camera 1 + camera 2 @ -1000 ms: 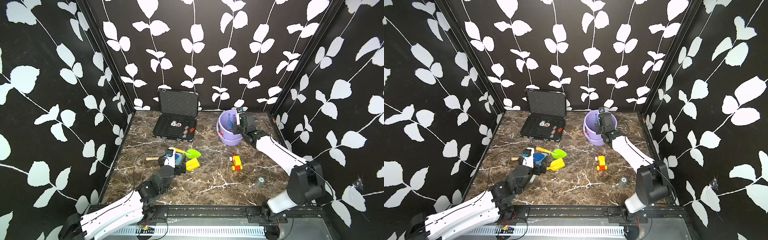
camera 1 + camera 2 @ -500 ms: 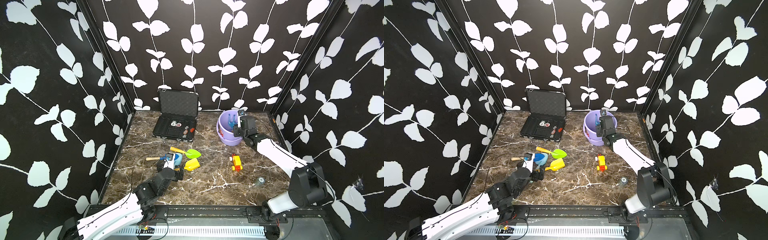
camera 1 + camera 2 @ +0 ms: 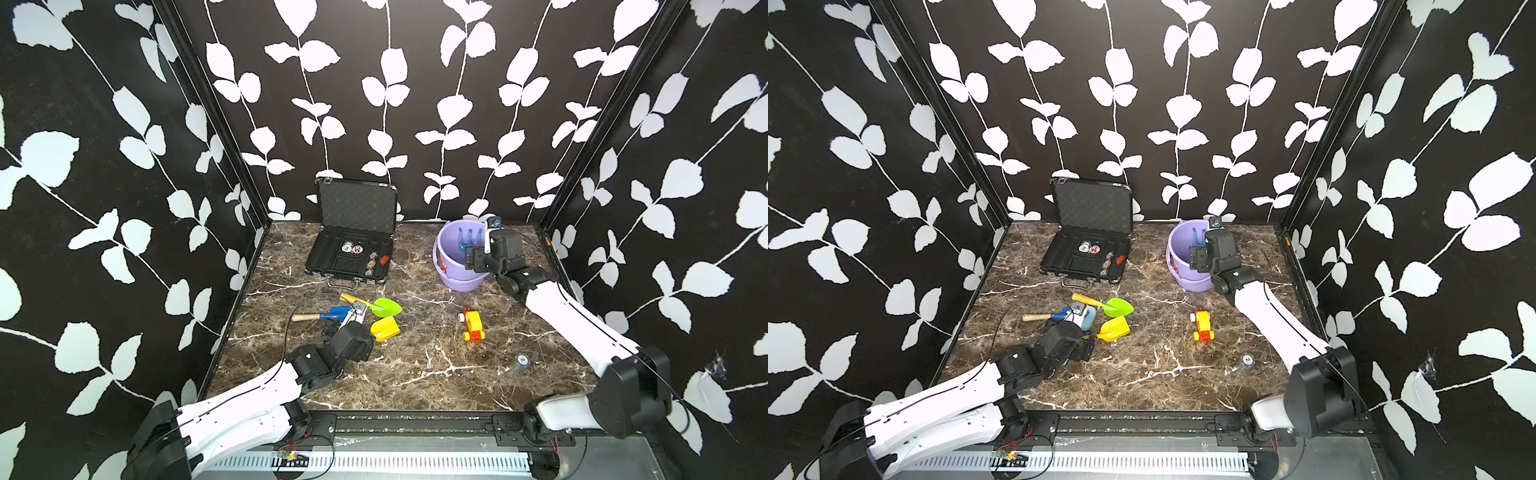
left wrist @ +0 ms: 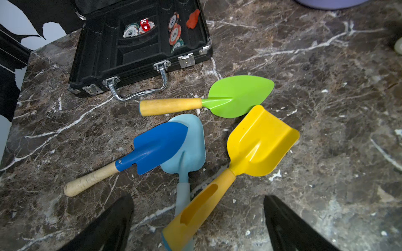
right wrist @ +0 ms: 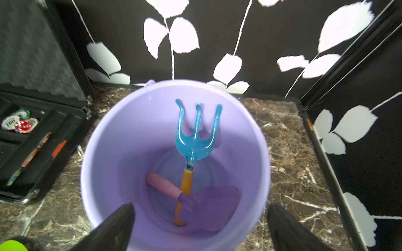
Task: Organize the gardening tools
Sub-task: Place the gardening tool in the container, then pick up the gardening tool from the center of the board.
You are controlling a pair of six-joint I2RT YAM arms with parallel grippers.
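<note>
Hovering above the purple bucket (image 3: 457, 280), the right jaws stand wide apart and hold nothing. In the right wrist view their two black fingers (image 5: 113, 230) sit at the lower edge of the frame, one on either side of the bucket's mouth. Two tools lie inside the bucket. The blue fork (image 5: 196, 134) leans with its prongs up against the far wall and its orange handle down. The purple shovel (image 5: 208, 206) lies on the bottom, its pinkish handle crossing the fork's handle. In both top views the bucket sits right of centre, near the back right corner of the desk (image 3: 415, 374), and the fork's prongs show inside its rim.

The left jaws are also spread wide and empty. In the left wrist view their fingers (image 4: 108, 228) sit at the lower edge, and neither touches the handle ends lying between them.

Four tools lie in a cluster on the desk, left of centre in both top views, just ahead of the left arm (image 3: 249, 390):
- The green shovel (image 4: 239, 95) lies farthest back.
- The yellow shovel (image 4: 261, 141) lies just beside the green blade, its handle crossing over the light-blue handle.
- The blue shovel (image 4: 156, 145) rests its blade on the blade of the light-blue shovel (image 4: 193, 150).

Behind the cluster an open black case (image 4: 97, 54) holds round chips (image 4: 175, 34) and a red die (image 4: 144, 24). A yellow-and-red toy vehicle (image 3: 473, 326) stands alone on the desk, well apart from the cluster and right of centre.
</note>
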